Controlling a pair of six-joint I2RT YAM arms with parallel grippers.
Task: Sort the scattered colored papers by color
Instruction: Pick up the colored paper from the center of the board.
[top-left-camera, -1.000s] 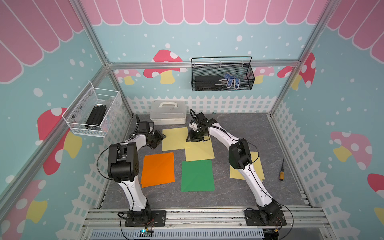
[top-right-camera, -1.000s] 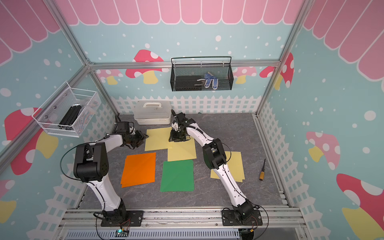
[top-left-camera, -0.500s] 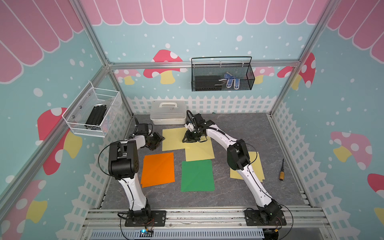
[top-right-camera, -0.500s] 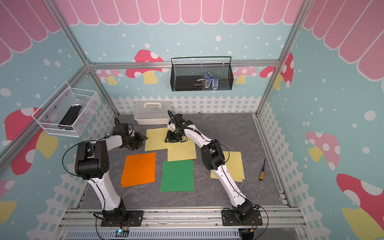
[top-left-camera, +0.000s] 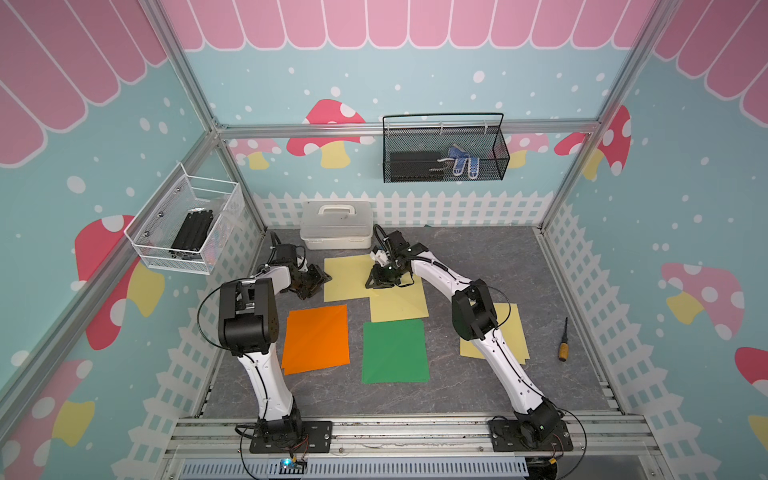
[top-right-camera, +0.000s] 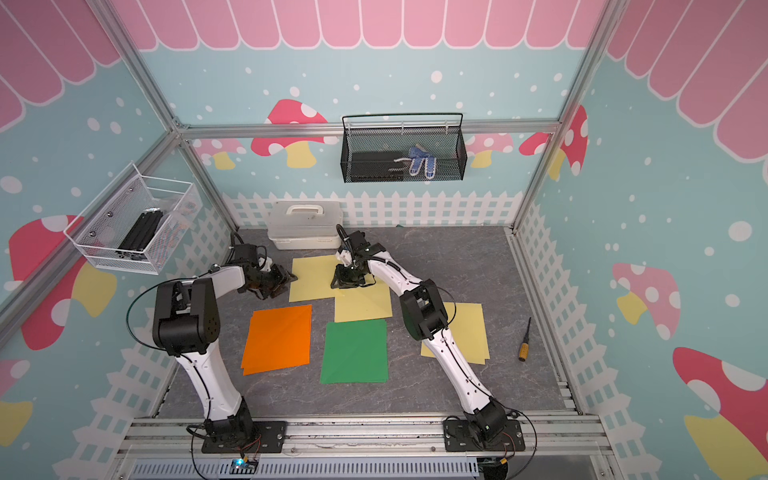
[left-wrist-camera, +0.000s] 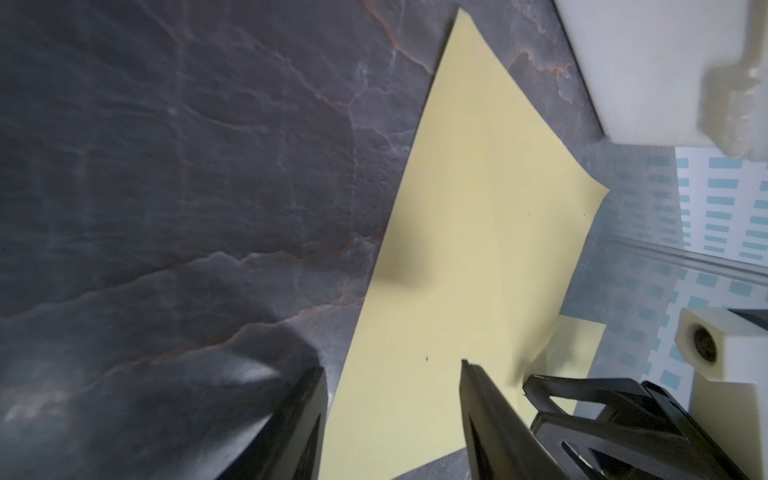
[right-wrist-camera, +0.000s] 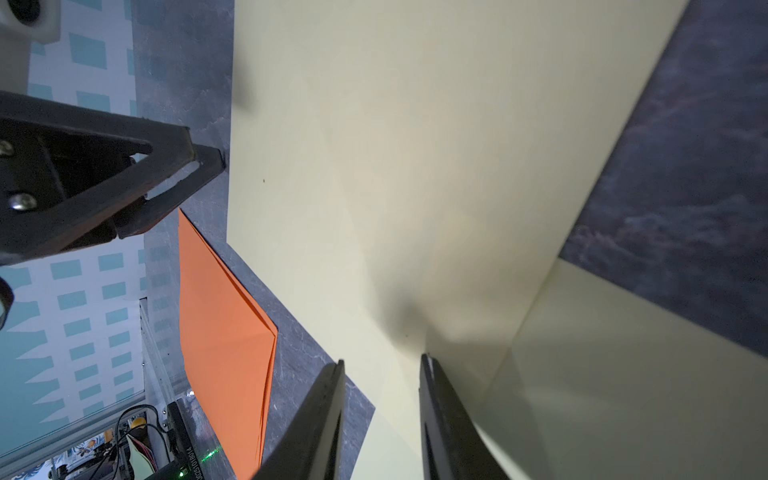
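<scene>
Now the right gripper (right-wrist-camera: 382, 359) has its jaws part-way apart, both tips down on the far yellow sheet (right-wrist-camera: 415, 166), close to the corner where it overlaps the second yellow sheet (right-wrist-camera: 623, 374). A faint crease runs toward the gap, but whether any paper is nipped I cannot tell. The left gripper (left-wrist-camera: 392, 365) stands wider open and holds nothing. It straddles that same sheet's edge, one finger over the bare table (left-wrist-camera: 166, 166) and the other over the paper. In both top views the far yellow sheet (top-left-camera: 347, 278) lies flat at the upper middle of the floor, just below the white box (top-left-camera: 336, 224), exactly where it lay a second ago. The right gripper has slid a little leftward across it since then, away from the second yellow sheet (top-left-camera: 399, 305), which has not shifted either. The left gripper sits in much the same spot at the sheet's left edge. Further out and unchanged, the orange sheets (top-left-camera: 316, 338) lie lower left with their bottom edges slightly fanned. The green sheets (top-left-camera: 395, 351) lie just to their right, apart from them. A yellow pile (top-left-camera: 513, 332) lies at the right, partly behind the right arm, and a screwdriver (top-left-camera: 563, 345) lies near the right wall.
</scene>
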